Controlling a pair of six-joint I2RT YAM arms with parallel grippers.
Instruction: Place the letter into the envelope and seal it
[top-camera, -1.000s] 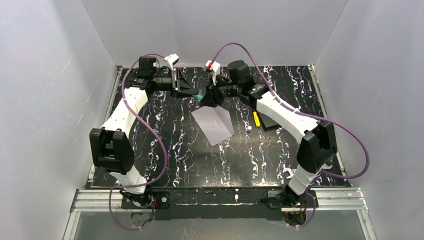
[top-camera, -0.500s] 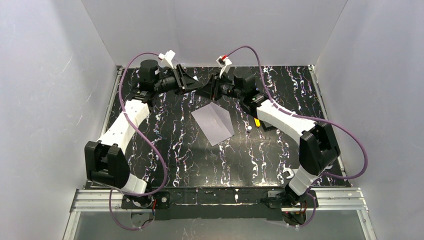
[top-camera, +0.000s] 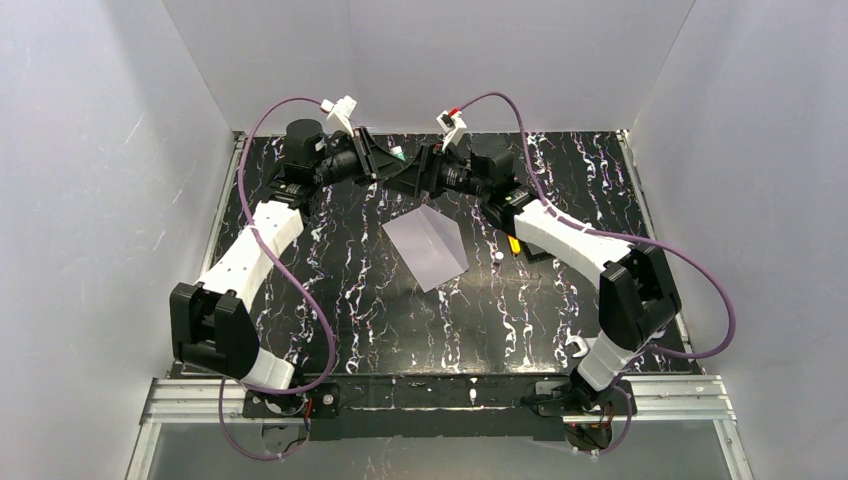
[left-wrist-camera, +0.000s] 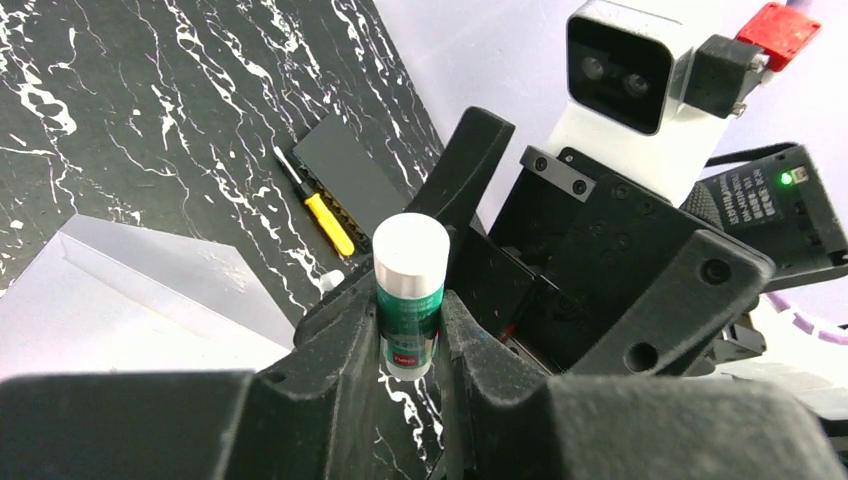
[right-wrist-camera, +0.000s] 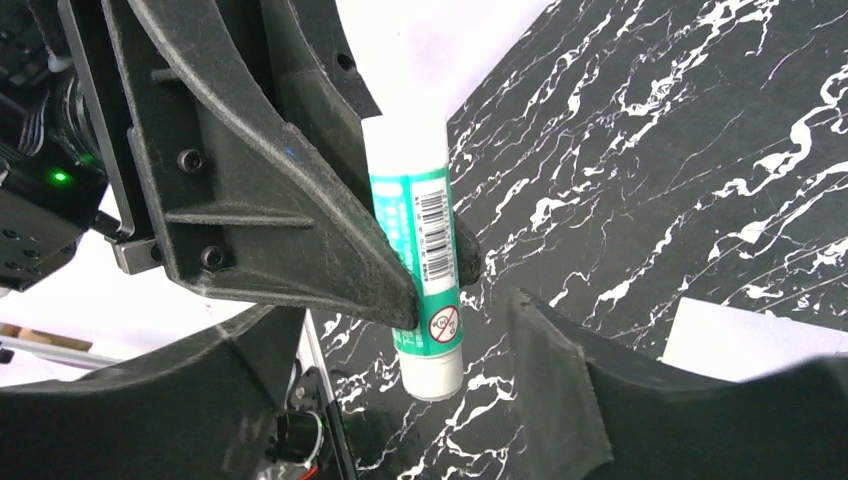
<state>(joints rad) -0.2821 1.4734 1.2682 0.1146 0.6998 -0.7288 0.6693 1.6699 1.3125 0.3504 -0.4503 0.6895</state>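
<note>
Right now your left gripper (left-wrist-camera: 410, 335) is clamped on a green-and-white glue stick (left-wrist-camera: 410, 285), holding it up over the far middle of the table (top-camera: 330, 310). Your right gripper (right-wrist-camera: 400, 400) faces it with jaws spread wide around the stick's white end, gripping nothing. That looks set up for pulling the cap before gluing the flap. The envelope (top-camera: 428, 248) lies flat just below them; you can't see the letter, which is perhaps inside. The tabletop is black with white veining, boxed in by plain pale walls (top-camera: 430, 60), and a yellow-handled tool (top-camera: 513, 240) lies beside the envelope.
</note>
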